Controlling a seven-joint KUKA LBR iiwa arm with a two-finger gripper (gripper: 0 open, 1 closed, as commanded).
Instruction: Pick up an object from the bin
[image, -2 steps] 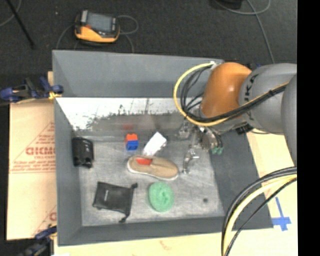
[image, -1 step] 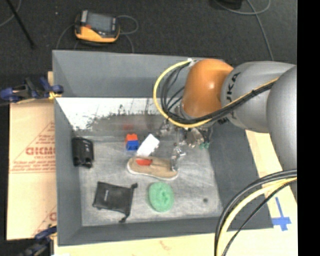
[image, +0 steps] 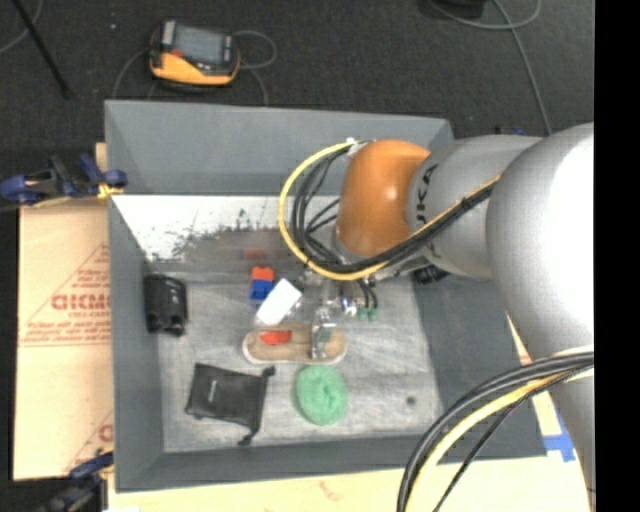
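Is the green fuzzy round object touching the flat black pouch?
No, the green fuzzy round object lies apart from the flat black pouch, to its right in the view.

From where I sit, my arm is a fat, rounded silver-grey tube with dark lettering near the wrist. A glossy orange cover caps the wrist, and yellow and black cables loop round it. The gripper is a small silvery piece underneath.
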